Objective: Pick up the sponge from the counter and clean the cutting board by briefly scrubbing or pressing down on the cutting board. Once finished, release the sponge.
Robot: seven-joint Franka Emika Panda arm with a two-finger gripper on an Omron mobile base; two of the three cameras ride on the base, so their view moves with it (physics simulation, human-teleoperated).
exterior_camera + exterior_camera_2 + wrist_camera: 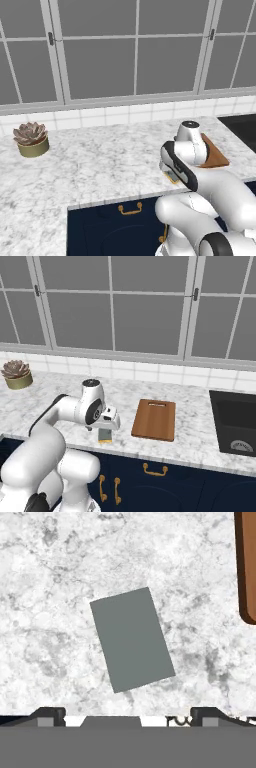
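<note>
Small flat sponge (132, 639), grey-green top over yellow, lying on the white-grey veined marble counter (50, 572) directly beneath the released two-finger gripper (128, 714), long axis slightly tilted but nearly square across the jaw line, reddish-brown wooden cutting board (246, 567) well apart at the side.

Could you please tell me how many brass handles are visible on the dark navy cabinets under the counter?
3 in the right base view: two upright brass handles below the yellow sponge with the grey-green top, one horizontal brass handle below the reddish-brown wooden cutting board. The arm may hide others.
</note>
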